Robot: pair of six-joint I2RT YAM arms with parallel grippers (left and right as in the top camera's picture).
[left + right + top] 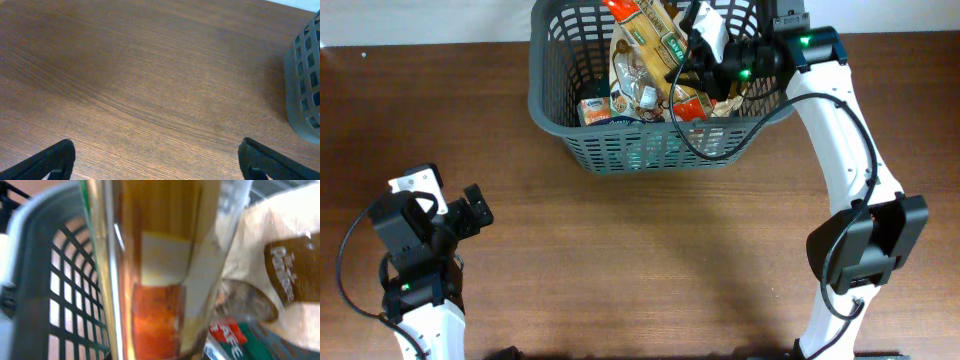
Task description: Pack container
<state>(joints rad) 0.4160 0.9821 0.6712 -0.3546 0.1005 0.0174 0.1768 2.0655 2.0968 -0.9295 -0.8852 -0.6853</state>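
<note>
Right hand [690,62] is reaching into the dark grey container [620,150] at the desk's [620,260] far edge, its grip impossible to judge among food packets [635,60]. Left hand [472,212] is hovering wide open, well apart.

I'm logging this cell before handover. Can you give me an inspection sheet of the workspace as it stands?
Surface: brown wood-grain table, no marks seen.
Job's things: dark grey container at the table's far side, several food packets inside.
Clutter: nothing seen.
Grippers: left gripper open, low over the table, away from the container; right gripper inside the container among the packets, open or shut cannot be told.
Cables: black cable loops from the right arm across the container's front wall; second cable bows out beside the left arm.
Surroundings: pale strip beyond the table's far edge.
</note>
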